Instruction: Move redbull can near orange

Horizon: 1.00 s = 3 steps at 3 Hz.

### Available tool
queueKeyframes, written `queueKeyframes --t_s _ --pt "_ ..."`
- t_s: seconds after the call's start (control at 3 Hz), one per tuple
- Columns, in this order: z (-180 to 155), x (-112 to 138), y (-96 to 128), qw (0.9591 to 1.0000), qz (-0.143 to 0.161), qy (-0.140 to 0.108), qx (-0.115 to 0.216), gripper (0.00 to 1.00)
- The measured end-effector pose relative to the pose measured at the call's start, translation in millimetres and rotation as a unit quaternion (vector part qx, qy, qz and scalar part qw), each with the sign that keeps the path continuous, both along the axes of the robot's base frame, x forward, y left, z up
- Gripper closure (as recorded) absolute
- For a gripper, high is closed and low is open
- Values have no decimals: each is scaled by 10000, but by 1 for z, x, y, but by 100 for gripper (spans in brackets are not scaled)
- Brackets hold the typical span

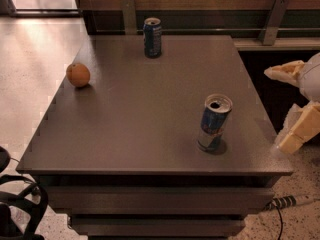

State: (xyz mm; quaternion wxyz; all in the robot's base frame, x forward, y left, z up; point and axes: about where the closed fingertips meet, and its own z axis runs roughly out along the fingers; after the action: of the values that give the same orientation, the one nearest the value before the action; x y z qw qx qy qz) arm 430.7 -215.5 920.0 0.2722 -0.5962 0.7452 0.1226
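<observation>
The redbull can point(215, 123) is slim, blue and silver, and stands upright near the front right of the dark table point(150, 114). The orange point(78, 75) lies near the table's left edge, far from the can. My gripper point(287, 106) is at the right edge of the view, just off the table's right side and to the right of the redbull can. Its cream fingers point(295, 134) are spread apart and hold nothing.
A wider dark-blue can point(152, 37) stands upright at the back middle of the table. A rail with metal posts point(274, 19) runs behind the table. A black chair base point(17, 209) is at the lower left. A cable point(287, 202) lies on the floor at the lower right.
</observation>
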Motion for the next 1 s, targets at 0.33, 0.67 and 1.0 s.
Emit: queueKeyframes --t_s 0.33,0.67,1.0 --pt "-14 1 25 9892 324 -211 1412 0" --pt "-11 4 38 9735 486 -365 2205 0" --pt "-13 10 55 9539 648 -478 2891 0"
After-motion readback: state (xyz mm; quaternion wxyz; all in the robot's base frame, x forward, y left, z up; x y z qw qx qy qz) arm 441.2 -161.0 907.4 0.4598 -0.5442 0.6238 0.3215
